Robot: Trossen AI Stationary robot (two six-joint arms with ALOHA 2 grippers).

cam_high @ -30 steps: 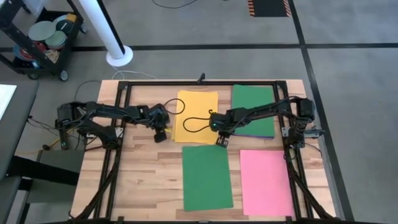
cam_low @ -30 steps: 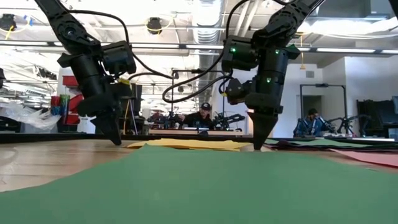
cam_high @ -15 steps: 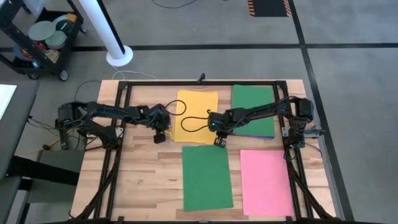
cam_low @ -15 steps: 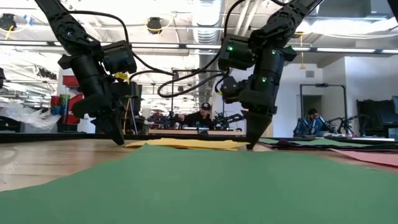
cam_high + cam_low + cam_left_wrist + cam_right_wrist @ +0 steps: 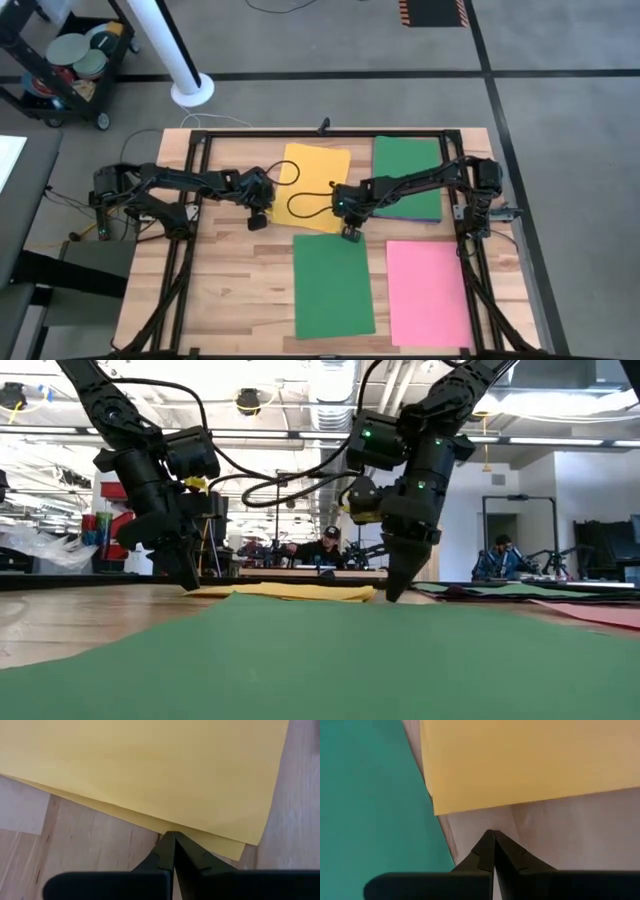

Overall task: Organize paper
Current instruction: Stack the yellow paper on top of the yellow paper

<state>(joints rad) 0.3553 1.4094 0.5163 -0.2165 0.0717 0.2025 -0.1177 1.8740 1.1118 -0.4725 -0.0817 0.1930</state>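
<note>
High view is showing coloured paper lying in separate spots on the wooden table (image 5: 230, 290). The yellow paper (image 5: 315, 185) is sitting tilted near the middle. One green sheet (image 5: 408, 165) is lying on a purple sheet (image 5: 410, 218) at the far right. Another green sheet (image 5: 333, 285) and a pink sheet (image 5: 428, 292) are lying near the front, side by side but apart. The left pincer (image 5: 258, 220) is clenched, holding nothing, and touching down at one corner of the yellow paper. The right pincer (image 5: 349, 233) is also clenched and empty, pressing just beside another corner. I am guessing the job is only starting, since most sheets are not yet gathered into one pile
</note>
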